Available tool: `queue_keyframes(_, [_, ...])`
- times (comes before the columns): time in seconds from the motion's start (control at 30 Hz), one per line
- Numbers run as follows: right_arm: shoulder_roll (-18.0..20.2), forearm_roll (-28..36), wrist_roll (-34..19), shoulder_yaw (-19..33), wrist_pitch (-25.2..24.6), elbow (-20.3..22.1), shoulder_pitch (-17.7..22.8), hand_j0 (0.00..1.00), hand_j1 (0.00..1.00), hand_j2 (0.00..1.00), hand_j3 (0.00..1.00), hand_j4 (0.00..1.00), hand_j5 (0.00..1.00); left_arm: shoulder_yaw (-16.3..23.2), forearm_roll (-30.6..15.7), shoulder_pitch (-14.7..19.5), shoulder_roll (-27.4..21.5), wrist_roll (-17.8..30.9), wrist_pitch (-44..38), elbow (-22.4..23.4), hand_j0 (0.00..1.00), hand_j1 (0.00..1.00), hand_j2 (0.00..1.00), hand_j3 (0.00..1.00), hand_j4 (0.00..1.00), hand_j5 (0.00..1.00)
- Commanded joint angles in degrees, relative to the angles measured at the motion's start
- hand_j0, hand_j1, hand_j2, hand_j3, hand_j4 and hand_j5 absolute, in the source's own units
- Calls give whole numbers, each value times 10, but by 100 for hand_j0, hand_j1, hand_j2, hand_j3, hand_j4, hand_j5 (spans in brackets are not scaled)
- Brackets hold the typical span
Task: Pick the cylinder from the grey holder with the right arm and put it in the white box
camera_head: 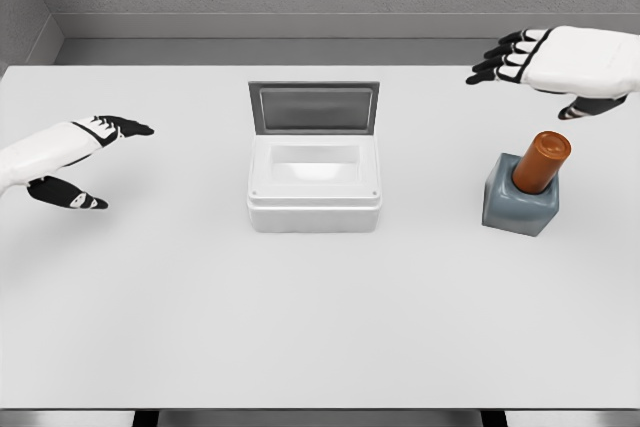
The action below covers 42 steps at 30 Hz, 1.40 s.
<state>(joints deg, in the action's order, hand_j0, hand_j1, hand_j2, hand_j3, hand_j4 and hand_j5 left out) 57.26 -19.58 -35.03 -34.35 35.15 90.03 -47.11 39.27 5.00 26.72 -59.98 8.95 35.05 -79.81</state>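
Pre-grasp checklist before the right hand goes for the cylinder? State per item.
1. Orange cylinder seated in grey holder: ok, it leans slightly toward the upper right.
2. Right hand free: ok, fingers extended and holding nothing.
3. Right hand aligned over the cylinder: not ok, it sits above and behind it, apart from it.
4. White box ready to receive: ok, lid stands open and the inside looks empty.
5. Left hand out of the way: ok, it is at the table's left, far from box and holder.
6. Height of the right hand above the table: cannot tell from one view.
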Motion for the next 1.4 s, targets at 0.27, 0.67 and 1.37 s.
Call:
queue_keyframes(0.27, [51, 4, 0, 37, -2, -26, 6, 100, 100, 100, 100, 100, 100, 107, -335, 23, -13, -1, 0, 7, 100, 100, 100, 100, 100, 100])
queue_keyframes(0.67, [49, 2, 0, -34, -2, -27, 18, 100, 100, 100, 100, 100, 100, 201, -534, 87, 35, 124, 0, -12, 100, 100, 100, 100, 100, 100])
queue_keyframes(1.37, [29, -20, 0, -84, -2, -30, 22, 100, 100, 100, 100, 100, 100, 196, -518, 99, 43, 128, -100, 17, 100, 100, 100, 100, 100, 100])
